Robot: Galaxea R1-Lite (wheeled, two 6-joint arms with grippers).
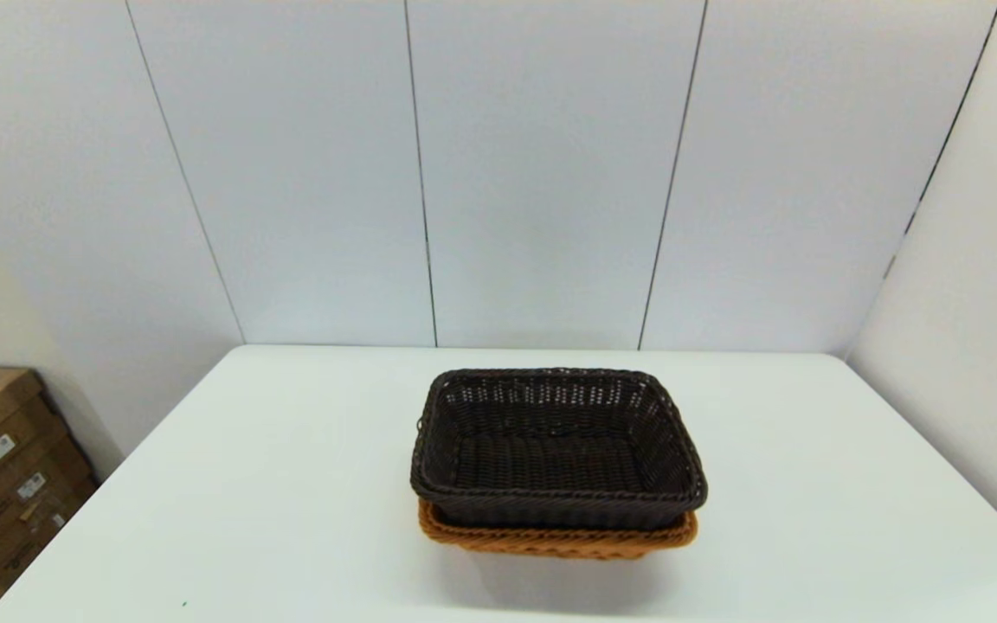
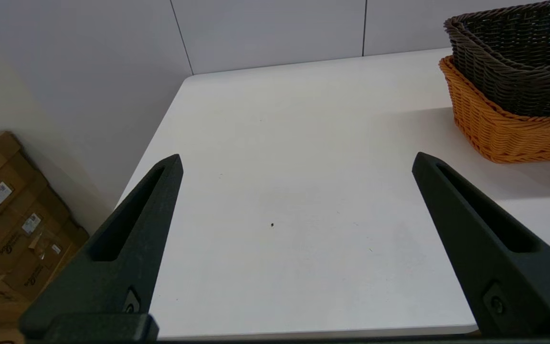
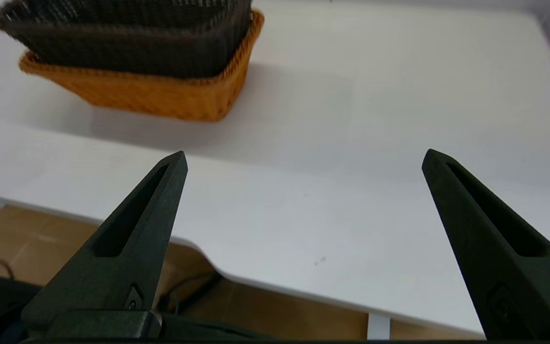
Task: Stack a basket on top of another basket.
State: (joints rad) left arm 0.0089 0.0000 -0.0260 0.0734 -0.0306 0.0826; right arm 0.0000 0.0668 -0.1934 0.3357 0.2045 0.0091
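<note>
Nesting inside tan basket (image 1: 550, 538) mid-tabletop (image 1: 291, 484), dark basket (image 1: 555, 450) sat well apart from both spread, empty end effectors: left (image 2: 296, 160), right (image 3: 303, 157).

Head view: the orange-tan basket (image 1: 556, 540) shows only as a strip of rim and wall at its near side; the rest, including its floor, is hidden by the dark brown basket (image 1: 556, 450) nested in it. Neither arm appears in this view. Left wrist view: both baskets are cut off by the picture's edge, leaving one corner of the dark brown basket (image 2: 518, 62) and of the orange-tan basket (image 2: 509, 131). Right wrist view: the dark brown basket (image 3: 127, 38) is cut off by the edge and blurred, so its weave cannot be read; the orange-tan basket (image 3: 160, 98) shows its outer wall only. The labels on the cardboard boxes (image 2: 12, 215) are too small to read.
</note>
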